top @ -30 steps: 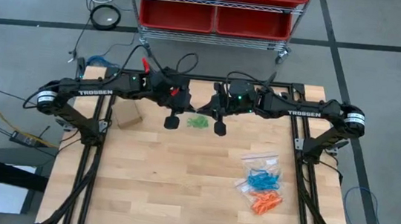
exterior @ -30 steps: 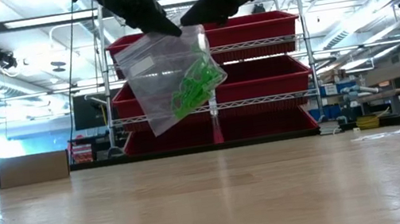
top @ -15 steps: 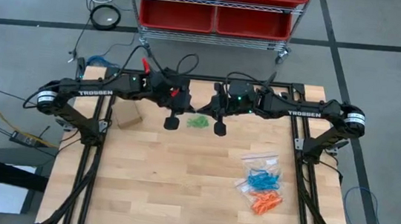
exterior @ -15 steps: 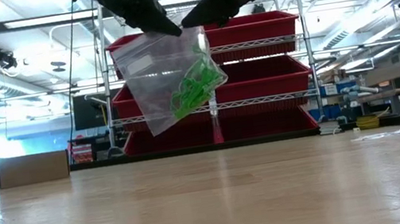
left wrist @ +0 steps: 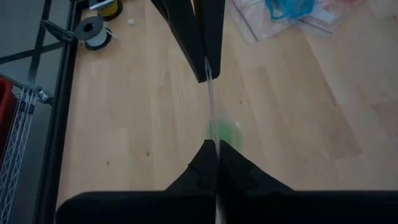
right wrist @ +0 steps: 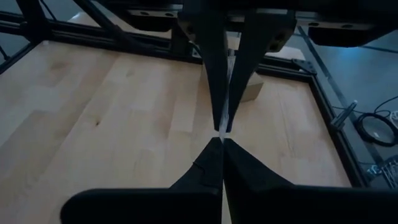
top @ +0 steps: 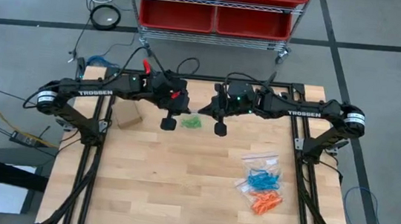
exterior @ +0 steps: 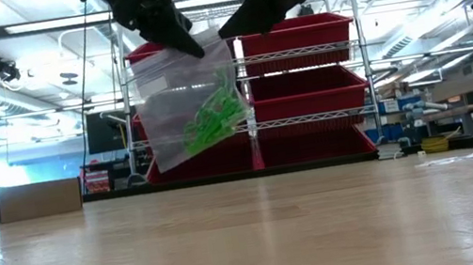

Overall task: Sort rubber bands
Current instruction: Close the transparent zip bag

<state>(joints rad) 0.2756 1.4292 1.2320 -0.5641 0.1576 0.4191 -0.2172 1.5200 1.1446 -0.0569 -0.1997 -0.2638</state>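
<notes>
A clear plastic bag [exterior: 187, 107] with green rubber bands [exterior: 210, 118] in its lower part hangs high over the table's far middle. My left gripper [exterior: 188, 47] is shut on its top edge. My right gripper [exterior: 227, 31] is shut on its top right. From above, the green bands [top: 191, 122] show between the left gripper [top: 168, 123] and the right gripper [top: 220, 128]. Each wrist view shows the bag's top edge [left wrist: 210, 106] [right wrist: 224, 124] as a thin line running to the other arm's fingers. My left gripper pinches the bag's top edge well in from its left corner [exterior: 175, 58] between its two fingers, slanting down from above and the left. The bag hangs below, lifted clear of the table. My right gripper pinches the same top edge near its right corner [exterior: 224, 43], slanting down from above and the right. The edge [right wrist: 224, 127] runs straight on to the left gripper's fingers.
More clear bags lie on the table's right near part, one with blue bands [top: 261, 180], one with orange bands [top: 266, 202], one flat [top: 259, 158]. A small cardboard box [top: 127, 117] sits near the left edge. Red bins on a rack [exterior: 306, 93] stand beyond the far edge.
My left gripper has moved a little toward the table's left edge, still shut. The hanging bag has shifted left with it, and the green bands have dropped lower and to the left inside it. My right gripper has kept its place.
</notes>
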